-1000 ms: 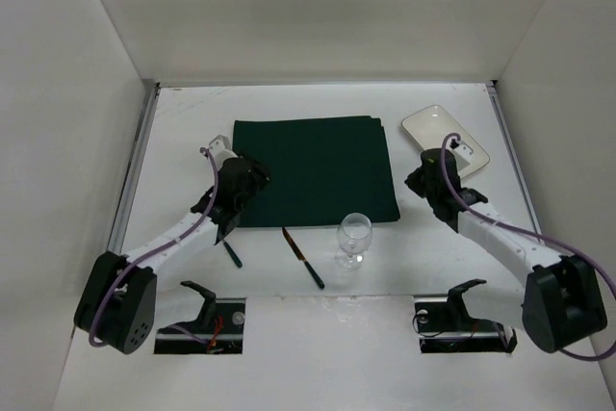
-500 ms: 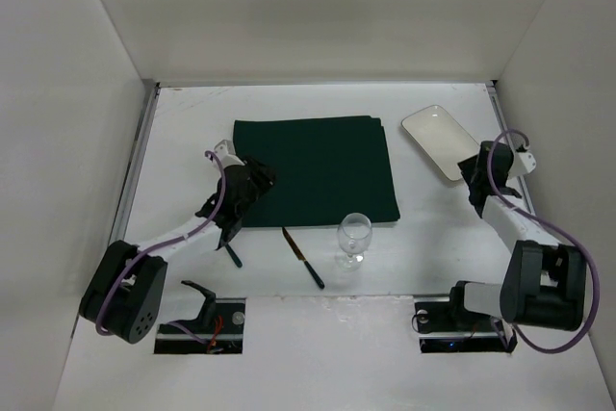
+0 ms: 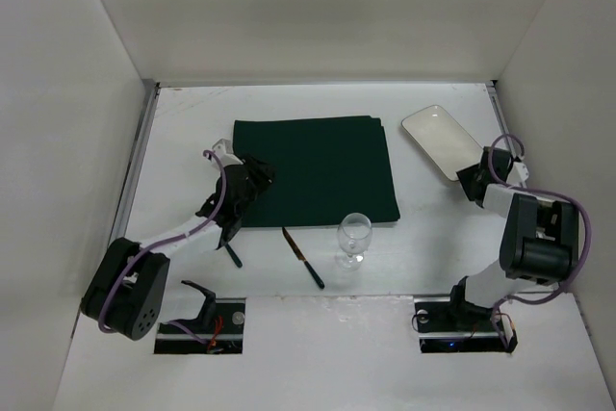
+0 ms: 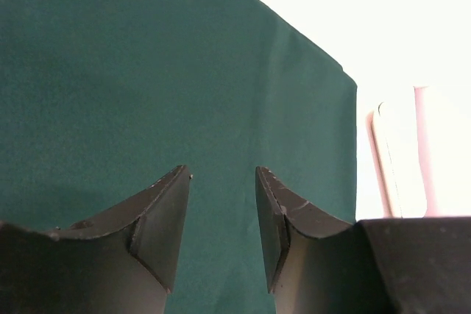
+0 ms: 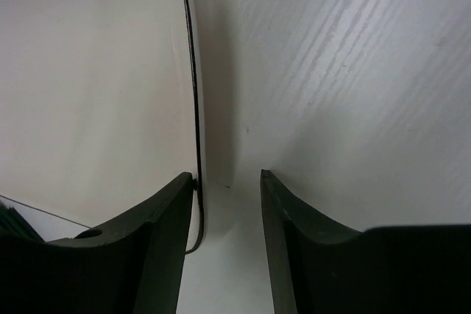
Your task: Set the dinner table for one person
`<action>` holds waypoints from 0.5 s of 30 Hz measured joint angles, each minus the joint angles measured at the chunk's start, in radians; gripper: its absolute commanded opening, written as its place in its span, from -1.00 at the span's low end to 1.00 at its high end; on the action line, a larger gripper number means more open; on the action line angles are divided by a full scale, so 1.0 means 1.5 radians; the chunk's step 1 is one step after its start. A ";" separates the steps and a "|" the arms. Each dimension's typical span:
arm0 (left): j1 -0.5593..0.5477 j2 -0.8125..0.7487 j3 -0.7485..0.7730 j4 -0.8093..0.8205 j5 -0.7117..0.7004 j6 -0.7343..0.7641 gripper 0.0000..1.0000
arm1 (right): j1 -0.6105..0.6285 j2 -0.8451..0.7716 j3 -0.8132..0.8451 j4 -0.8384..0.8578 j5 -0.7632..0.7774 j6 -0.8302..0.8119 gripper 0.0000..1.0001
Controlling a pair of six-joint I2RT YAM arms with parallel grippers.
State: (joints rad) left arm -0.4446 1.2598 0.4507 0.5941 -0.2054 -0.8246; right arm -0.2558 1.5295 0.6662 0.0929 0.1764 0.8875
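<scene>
On the white dinner table point(image 3: 183, 141) lies a dark green mat point(image 3: 313, 170). My left gripper point(image 3: 256, 177) hovers over the mat's left edge. In the left wrist view it is open point(image 4: 223, 174), with only green cloth point(image 4: 147, 71) between the fingers. A white rectangular plate point(image 3: 438, 140) lies at the back right. My right gripper point(image 3: 472, 180) sits low at the plate's near right corner. In the right wrist view it stands open point(image 5: 227, 176), and the plate's dark-lined rim point(image 5: 195, 108) runs just beside the left fingertip point(image 5: 180, 185).
A wine glass point(image 3: 353, 238) stands upright in front of the mat's near right corner. A dark-handled knife point(image 3: 302, 257) lies to its left, and another dark-handled utensil point(image 3: 231, 253) lies below the left gripper. Metal rails point(image 3: 135, 170) and white walls bound the table.
The right arm has moved right and down from the gap between mat and plate to the plate's right near corner and folded in, and its gripper has opened. The left gripper shifted slightly along the mat's left edge.
</scene>
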 measured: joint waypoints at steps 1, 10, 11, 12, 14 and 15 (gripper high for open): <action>0.001 0.001 0.000 0.002 0.000 -0.001 -0.22 | 0.000 0.010 0.002 0.009 -0.007 0.004 -0.08; 0.001 0.013 0.000 0.009 0.002 -0.003 -0.22 | 0.000 0.053 0.014 0.064 -0.039 0.029 -0.43; 0.002 0.014 0.000 0.010 0.002 -0.003 -0.22 | 0.000 0.057 0.016 0.065 -0.041 0.033 -0.56; 0.002 0.014 0.000 0.010 0.002 -0.003 -0.22 | 0.000 0.060 0.017 0.067 -0.043 0.039 -0.66; 0.002 0.014 0.000 0.010 0.002 -0.003 -0.22 | -0.002 0.064 0.018 0.075 -0.054 0.058 -0.82; 0.002 0.014 0.000 0.010 0.002 -0.003 -0.22 | -0.002 0.064 0.018 0.086 -0.059 0.068 -0.87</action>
State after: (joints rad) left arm -0.4412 1.2812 0.4507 0.6098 -0.2020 -0.8291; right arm -0.2592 1.6257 0.6926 0.2226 0.0875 0.9894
